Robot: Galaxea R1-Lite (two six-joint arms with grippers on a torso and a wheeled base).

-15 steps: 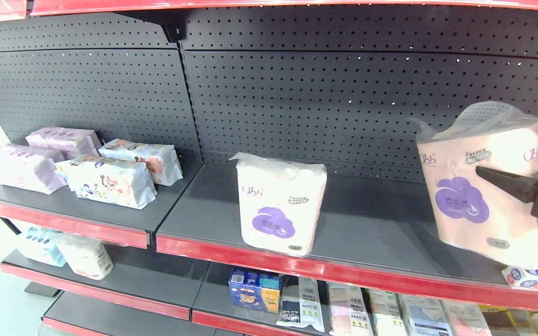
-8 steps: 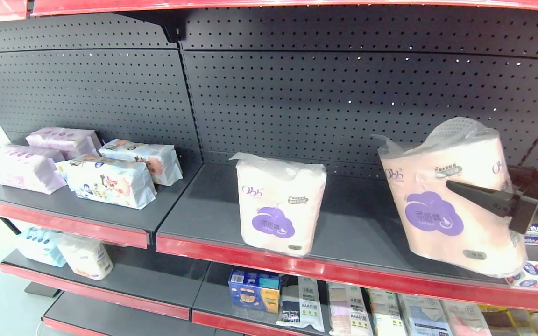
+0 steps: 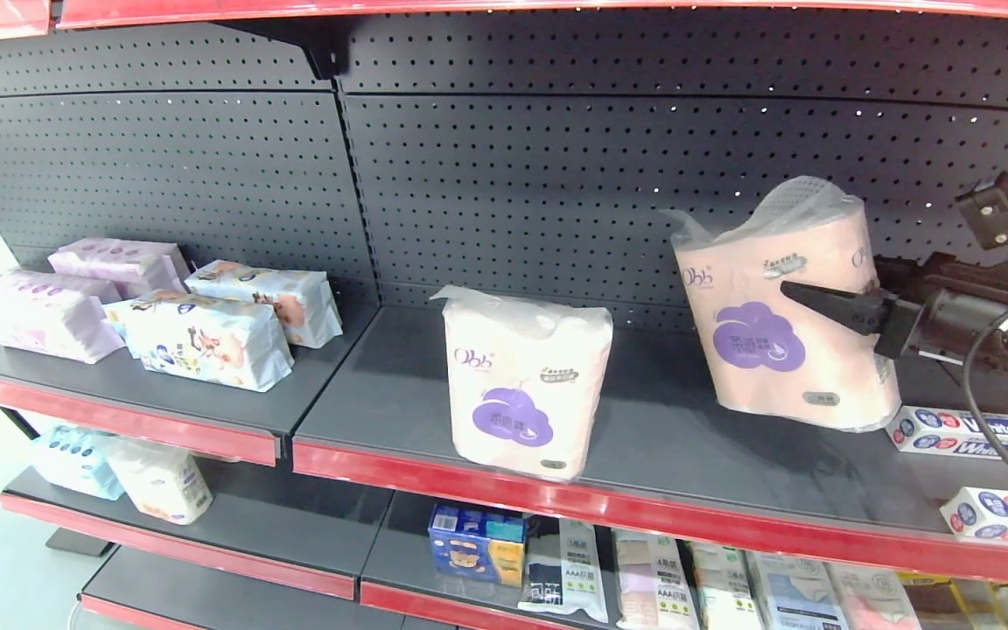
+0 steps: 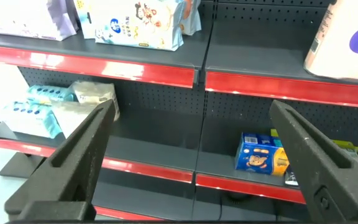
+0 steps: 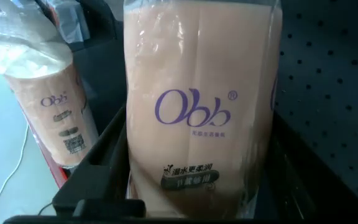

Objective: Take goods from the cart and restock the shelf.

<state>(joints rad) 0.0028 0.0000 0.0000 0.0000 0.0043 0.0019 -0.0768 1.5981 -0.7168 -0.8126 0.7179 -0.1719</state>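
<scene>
A peach toilet-paper pack with a purple cloud print (image 3: 775, 337) stands slightly tilted on the right part of the middle shelf board (image 3: 670, 437); I cannot tell if its base rests on the board. My right gripper (image 3: 819, 293) is shut on its sides, one black finger (image 3: 828, 304) across its front. In the right wrist view the same pack (image 5: 201, 112) sits between the right gripper (image 5: 197, 183) fingers. A matching pack (image 3: 526, 381) stands upright near the shelf's front edge, left of the held one, and appears as a pack (image 5: 42, 106) beyond it. My left gripper (image 4: 194, 155) hangs open before the lower shelves.
Several soft tissue packs (image 3: 206, 337) lie on the left shelf bay. Toothpaste boxes (image 3: 976, 433) lie just right of the held pack. The black pegboard back (image 3: 556, 192) is close behind it. A blue box (image 4: 260, 154) and other goods stand on lower shelves.
My right gripper has carried the held pack to the left and deeper into the shelf. The standing pack and the left arm have not moved.
</scene>
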